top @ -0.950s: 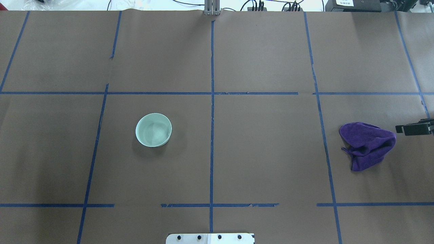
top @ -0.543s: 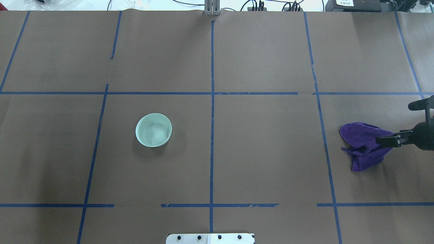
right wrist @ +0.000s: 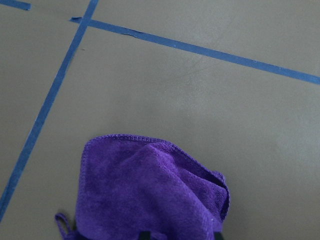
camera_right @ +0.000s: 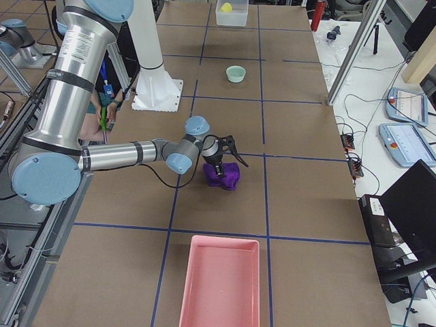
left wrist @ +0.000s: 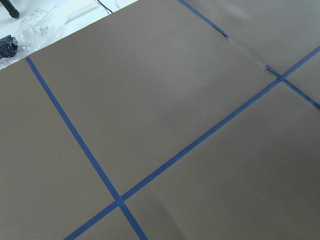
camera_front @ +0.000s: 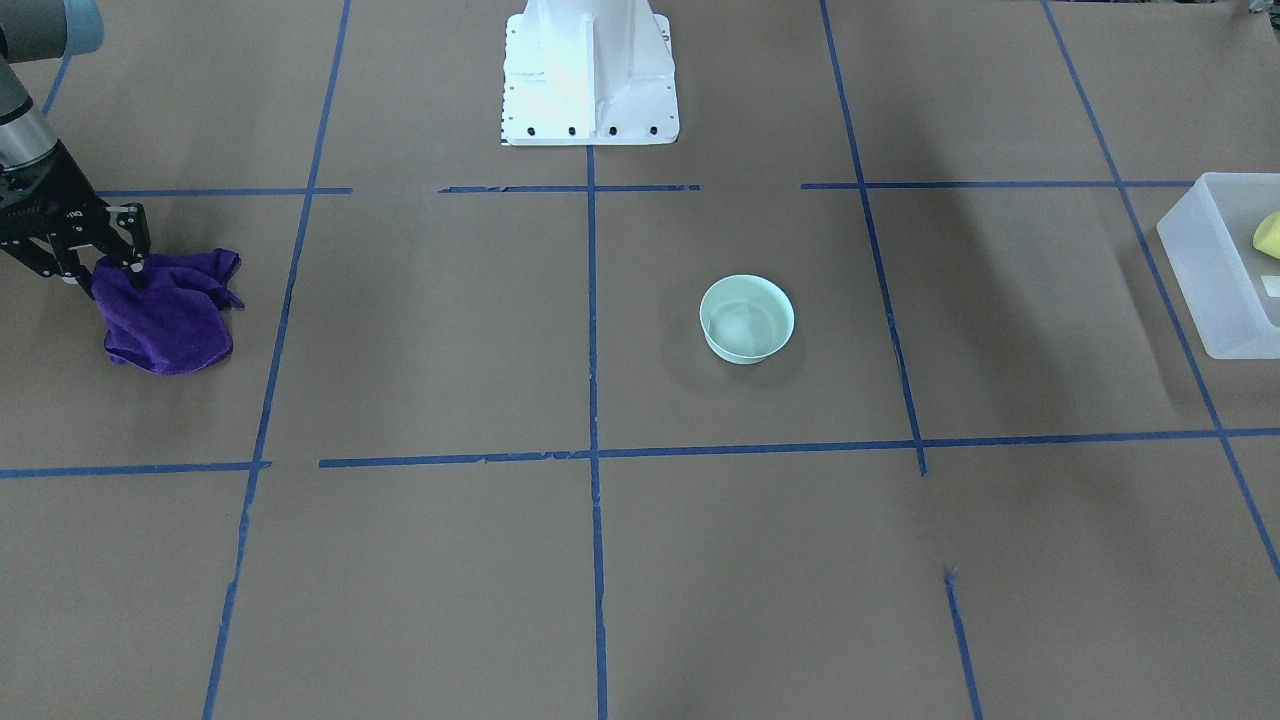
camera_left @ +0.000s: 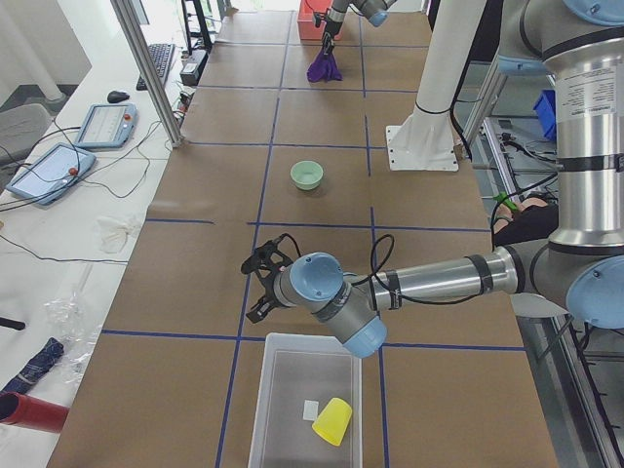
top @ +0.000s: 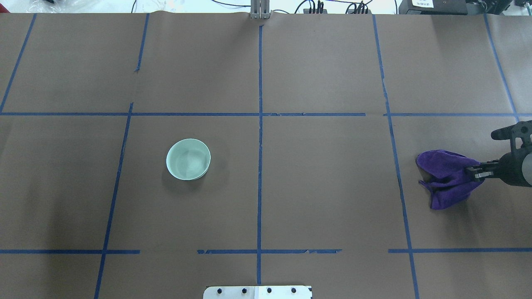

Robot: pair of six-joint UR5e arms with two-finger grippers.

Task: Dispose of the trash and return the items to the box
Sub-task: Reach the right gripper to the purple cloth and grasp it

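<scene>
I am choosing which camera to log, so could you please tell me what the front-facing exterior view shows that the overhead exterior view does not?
Only the front-facing view shows the box at its right edge, with a yellow cup inside, and the upright column of the robot base. Only the overhead view shows the cables and a metal post beyond the far edge of the table. Both show the green bowl standing alone, the purple cloth, and the right gripper at the cloth's edge.
</scene>
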